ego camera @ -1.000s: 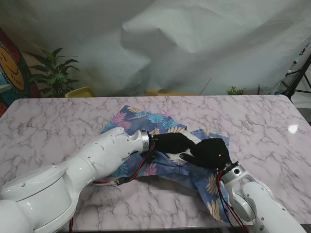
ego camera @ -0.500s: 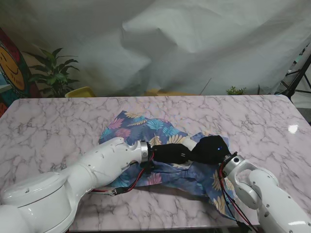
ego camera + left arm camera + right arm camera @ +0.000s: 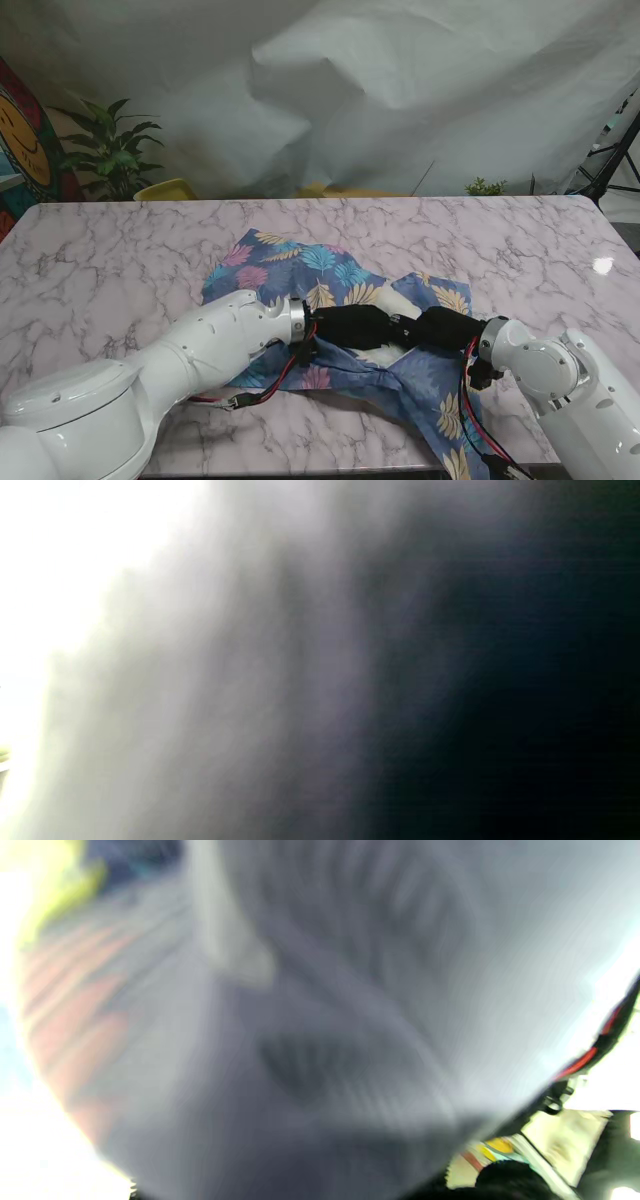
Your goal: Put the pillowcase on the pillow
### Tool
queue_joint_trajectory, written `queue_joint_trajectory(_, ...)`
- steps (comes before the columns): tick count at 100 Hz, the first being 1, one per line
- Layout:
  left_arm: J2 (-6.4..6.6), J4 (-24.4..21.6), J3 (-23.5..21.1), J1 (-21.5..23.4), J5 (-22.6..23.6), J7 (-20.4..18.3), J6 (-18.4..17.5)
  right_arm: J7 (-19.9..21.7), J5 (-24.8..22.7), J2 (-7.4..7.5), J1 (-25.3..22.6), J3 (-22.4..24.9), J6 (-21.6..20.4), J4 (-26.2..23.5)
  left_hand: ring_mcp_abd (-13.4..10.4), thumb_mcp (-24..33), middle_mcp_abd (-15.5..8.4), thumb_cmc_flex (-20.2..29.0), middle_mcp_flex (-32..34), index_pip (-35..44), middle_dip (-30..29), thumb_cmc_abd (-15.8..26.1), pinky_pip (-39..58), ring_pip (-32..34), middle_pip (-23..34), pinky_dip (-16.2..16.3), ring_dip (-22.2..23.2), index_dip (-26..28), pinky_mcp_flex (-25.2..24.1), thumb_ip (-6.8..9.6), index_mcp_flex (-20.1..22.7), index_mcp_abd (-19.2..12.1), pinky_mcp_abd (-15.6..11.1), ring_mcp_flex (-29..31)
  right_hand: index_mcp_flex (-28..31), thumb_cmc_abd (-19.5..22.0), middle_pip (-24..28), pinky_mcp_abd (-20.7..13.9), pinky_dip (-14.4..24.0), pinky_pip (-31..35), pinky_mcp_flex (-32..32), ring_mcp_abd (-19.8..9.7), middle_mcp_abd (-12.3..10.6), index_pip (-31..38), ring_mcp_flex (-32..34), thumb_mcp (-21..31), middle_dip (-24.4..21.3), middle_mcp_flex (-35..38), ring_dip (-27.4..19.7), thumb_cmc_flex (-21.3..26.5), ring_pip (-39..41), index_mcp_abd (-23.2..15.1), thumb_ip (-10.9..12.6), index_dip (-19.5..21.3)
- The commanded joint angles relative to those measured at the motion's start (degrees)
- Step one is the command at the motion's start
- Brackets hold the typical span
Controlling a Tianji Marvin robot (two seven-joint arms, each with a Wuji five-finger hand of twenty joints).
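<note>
Viewing from the stand: the pillowcase (image 3: 330, 300), blue with a leaf print, is lying crumpled mid-table on the marble table (image 3: 120, 250). A white patch of the pillow (image 3: 385, 312) is showing at the pillowcase's open side. The left hand (image 3: 350, 325) and right hand (image 3: 440, 328) are meeting at that opening, both black-gloved, fingers buried in cloth; whether either is clamping fabric cannot be told.

Left wrist view: showing only grey blur, nothing identifiable.

Right wrist view: printed fabric is pressing close against the lens, blurred.

Risk, as judged: the opening may be slipping off the pillow's corner if the hands are pulling unevenly, bunching cloth beside the pillow.
</note>
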Motion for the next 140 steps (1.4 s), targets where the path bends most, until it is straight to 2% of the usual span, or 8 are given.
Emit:
queue_joint_trajectory(1, 0.90, 1.6, 0.6, 1.1, 1.1, -1.8, -0.8, 1.7, -2.2, 1.65, 0.5, 0.3, 1.3, 1.7, 5.8, -1.9, 4.5, 0.1, 3.9, 5.0, 2.2, -2.0, 4.2, 3.9, 3.8, 2.1, 2.6, 2.1, 0.6, -2.18, 3.3, -0.2, -2.5, 4.4, 1.7, 4.5, -2.4, 3.3, -2.9, -1.7, -0.3, 1.5, 3.8, 0.1, 1.3, -2.1, -1.2, 3.1, -2.0, -3.1, -2.7, 0.3, -0.4, -2.0)
queue_joint_trajectory(18, 0.95, 1.4, 0.9, 1.1, 1.4, -1.1, -0.8, 7.9, -15.8, 2.96, 1.4, -0.6, 3.6, -1.7, 5.7, -2.1, 4.5, 0.2, 3.8, 5.1, 2.2, -2.0, 4.2, 3.9, 3.8, 2.0, 2.6, 2.2, 0.5, -2.15, 3.2, -0.3, -2.4, 4.4, 1.5, 6.4, -0.8, -0.7, -5.2, 0.1, 0.3, -1.4, 2.6, 0.7, 1.5, -2.7, -0.9, 3.1, -1.5, -5.1, -1.0, -1.9, 0.3, -2.8)
queue_joint_trajectory(47, 1.15, 0.8, 1.6, 1.2, 0.9, -0.8, -0.8, 3.0, -40.2, 1.60, -1.5, -0.4, 4.3, -10.3, 5.8, -2.3, 4.4, 0.4, 3.8, 5.2, 2.2, -2.0, 4.2, 3.9, 3.8, 2.0, 2.6, 2.2, 0.5, -2.12, 3.1, -0.3, -2.4, 4.4, 1.3, 8.6, 4.1, -4.5, -3.5, 4.9, 1.4, -4.7, 1.4, 2.7, 1.5, -3.6, 1.4, 3.0, 1.2, -6.0, 4.8, -4.6, 0.1, -1.7)
queue_joint_trajectory(63, 1.29, 0.4, 1.7, 1.4, 0.5, -1.0, -0.8, -17.0, -46.5, 0.89, -3.3, 0.8, 0.9, -8.8, 5.7, -2.4, 4.4, 0.6, 3.8, 5.3, 2.2, -2.0, 4.2, 3.9, 3.8, 2.0, 2.6, 2.2, 0.5, -2.16, 3.1, -0.4, -2.3, 4.4, 2.9, 4.1, 31.3, -14.3, 15.9, 24.5, 5.7, -16.2, -1.5, 19.9, 1.6, 0.0, 16.4, 2.5, 22.2, -4.0, 24.7, -8.4, 1.9, 19.4)
queue_joint_trajectory(83, 1.39, 0.1, 2.1, 1.5, 0.2, -1.1, -0.9, -36.3, -53.0, 0.45, -4.1, 0.1, 6.6, -6.8, 5.8, -2.6, 4.4, 0.7, 3.8, 5.2, 2.2, -1.9, 4.2, 3.9, 3.9, 1.9, 2.6, 2.2, 0.5, -2.17, 3.0, -0.4, -2.3, 4.5, 3.2, 0.6, 34.6, -13.2, 20.7, 27.0, 6.2, -16.2, -5.1, 24.8, 1.6, 3.2, 21.2, 2.3, 28.1, -2.9, 25.5, -9.0, 3.3, 25.7)
queue_joint_trajectory(106, 0.23, 2.0, 1.1, 1.6, 3.7, 1.4, -0.8, -47.8, -43.9, -1.25, -3.8, -1.5, 5.5, -4.6, 5.3, -5.8, 3.9, 1.3, -0.2, 3.2, 1.8, 1.5, 1.0, 2.4, 2.9, 0.4, 2.0, 1.3, -0.4, 0.30, -0.1, 0.2, -1.4, 1.1, 3.2, -1.1, 34.3, -13.1, 21.4, 27.0, 6.2, -16.0, -5.1, 24.9, 1.6, 5.4, 21.9, 2.3, 28.4, -2.9, 25.3, -9.0, 4.3, 26.4)
queue_joint_trajectory(117, -1.37, 4.5, -2.4, 1.7, 9.2, 3.2, -0.6, -45.9, -36.9, -2.21, -4.1, -2.2, 0.1, -5.1, 4.8, -10.2, 3.4, 2.5, -6.2, 1.0, 1.7, 3.3, -7.4, 0.9, 2.2, -3.5, 1.5, 0.3, 0.1, 2.14, -5.1, 0.8, -0.8, -3.7, 3.3, -1.5, 34.1, -12.6, 20.7, 27.0, 6.0, -15.9, -4.7, 24.5, 1.7, 5.9, 21.7, 2.4, 28.1, -3.2, 25.2, -8.6, 4.2, 26.3)
queue_joint_trajectory(140, 0.72, -0.9, -2.9, 1.4, 16.5, 11.9, 7.1, -38.0, -24.3, -3.07, -4.0, -3.5, -10.3, -5.7, 3.7, -29.1, 2.5, 9.9, -15.1, -3.4, 1.4, 8.6, -19.6, -1.2, 0.9, -3.6, 0.9, 0.1, -0.4, 4.19, -12.5, 1.8, -0.2, -11.0, 3.3, -1.9, 34.0, -12.1, 19.6, 26.3, 5.8, -15.7, -4.1, 24.1, 1.7, 6.3, 21.1, 2.4, 27.4, -3.3, 25.0, -8.2, 3.7, 26.0)
